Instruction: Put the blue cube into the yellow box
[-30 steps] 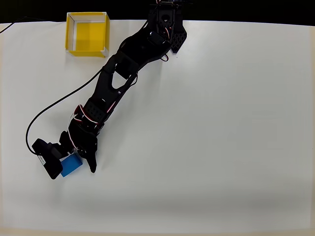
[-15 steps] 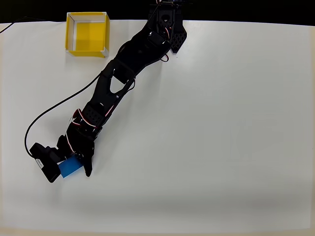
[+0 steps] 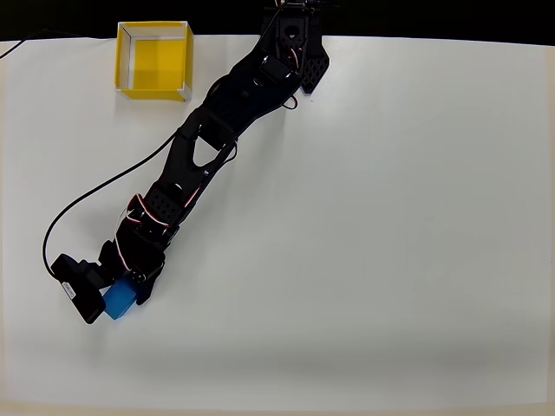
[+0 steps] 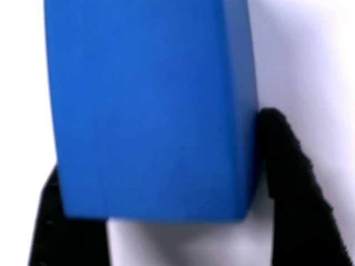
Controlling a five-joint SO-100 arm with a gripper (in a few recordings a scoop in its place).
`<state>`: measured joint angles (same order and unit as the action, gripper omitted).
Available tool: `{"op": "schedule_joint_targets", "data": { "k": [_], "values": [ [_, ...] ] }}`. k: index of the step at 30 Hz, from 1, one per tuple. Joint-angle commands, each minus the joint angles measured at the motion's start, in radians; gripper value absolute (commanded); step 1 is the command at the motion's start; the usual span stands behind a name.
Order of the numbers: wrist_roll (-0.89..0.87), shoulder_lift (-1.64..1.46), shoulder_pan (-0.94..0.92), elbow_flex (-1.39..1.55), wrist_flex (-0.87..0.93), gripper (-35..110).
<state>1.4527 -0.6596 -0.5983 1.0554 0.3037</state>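
The blue cube point(image 3: 120, 300) sits at the lower left of the white table in the overhead view, pinched between the black fingers of my gripper point(image 3: 121, 295). In the wrist view the blue cube point(image 4: 150, 105) looms large, with a black fingertip point(image 4: 283, 166) pressed against its right side and another at its lower left. The gripper is shut on it. The yellow box point(image 3: 154, 59) stands open-topped at the table's far left corner, well away from the cube, with nothing inside.
The black arm point(image 3: 208, 139) stretches diagonally from its base point(image 3: 295, 43) at the top edge. A black cable point(image 3: 95, 186) loops across the left side of the table point(image 3: 390, 217). The table's front edge lies well below the gripper.
The fingers have closed in on the blue cube, which has turned a little and shifted slightly left. The arm has edged left and down.
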Motion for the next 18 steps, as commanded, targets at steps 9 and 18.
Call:
{"op": "schedule_joint_targets", "data": {
  "k": [9, 18],
  "values": [
    [0.020, -0.061, -0.009, -0.095, -0.020, 17],
    [0.025, -0.179, -0.003, -0.035, 0.037, 16]
  ]
}}
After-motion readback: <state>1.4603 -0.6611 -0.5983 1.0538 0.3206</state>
